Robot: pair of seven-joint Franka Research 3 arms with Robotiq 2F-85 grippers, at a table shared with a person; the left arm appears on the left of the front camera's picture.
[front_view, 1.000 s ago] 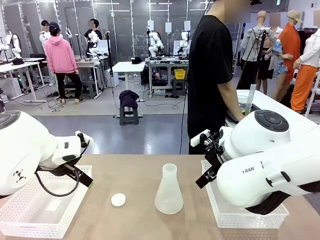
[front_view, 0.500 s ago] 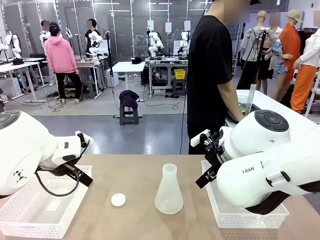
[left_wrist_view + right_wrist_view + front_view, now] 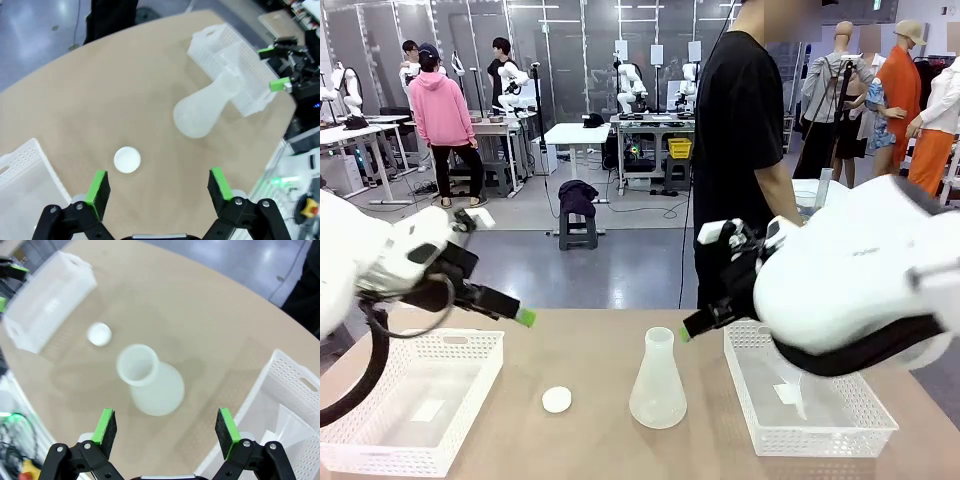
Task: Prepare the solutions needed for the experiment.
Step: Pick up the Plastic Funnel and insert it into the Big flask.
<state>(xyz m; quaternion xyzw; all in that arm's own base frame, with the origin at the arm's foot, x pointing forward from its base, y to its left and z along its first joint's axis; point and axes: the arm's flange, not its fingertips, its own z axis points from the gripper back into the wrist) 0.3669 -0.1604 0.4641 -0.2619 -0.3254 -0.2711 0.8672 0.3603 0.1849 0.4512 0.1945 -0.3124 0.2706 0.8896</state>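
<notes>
Presently the left gripper (image 3: 157,181) and right gripper (image 3: 167,424) are held wide open, empty; the flask (image 3: 657,385) should be gripped at the neck.

Front: fixed, robot's side, looking across table (image 3: 590,340) at person (image 3: 740,150). L/R wrist: from above, tilted down, mid-range. Shared by all: flask (image 3: 657,390), disc (image 3: 557,400).

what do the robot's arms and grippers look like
The left arm and right arm have rounded, glossy white shells. A black cable loops under the left one. The left gripper and right gripper are black, each with two fingers tipped by bright green pads.
</notes>
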